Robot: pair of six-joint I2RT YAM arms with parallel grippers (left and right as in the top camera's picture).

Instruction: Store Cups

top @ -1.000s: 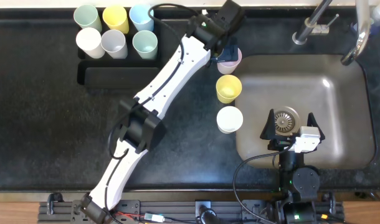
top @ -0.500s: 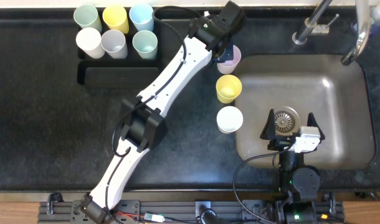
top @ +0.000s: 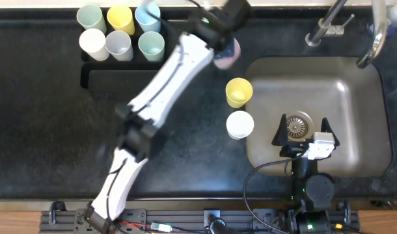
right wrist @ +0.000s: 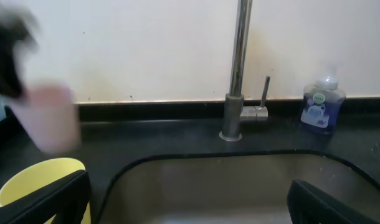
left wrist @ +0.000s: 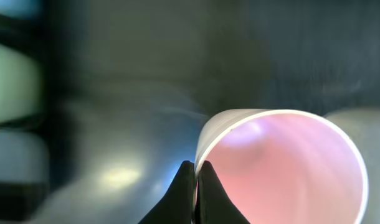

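Note:
My left gripper [left wrist: 195, 186] is shut on the rim of a pink cup [left wrist: 283, 174], with one finger inside the wall and one outside. From above, that pink cup [top: 226, 52] hangs lifted over the counter, just left of the sink's corner, beneath the left gripper [top: 224, 40]. A yellow cup [top: 239, 91] and a white cup [top: 239, 124] stand on the counter by the sink's left edge. Several cups sit in the black tray [top: 120, 79] at the back left. My right gripper [top: 304, 131] rests open over the sink.
The steel sink [top: 355, 110] takes up the right side, with a faucet [right wrist: 240, 68] and a soap bottle [right wrist: 323, 102] behind it. In the right wrist view the yellow cup [right wrist: 40, 180] is close and the pink cup [right wrist: 53, 118] hangs above it.
The left arm has lifted the pink cup off the counter by the sink and swung it up and left toward the tray. The right arm has not moved.

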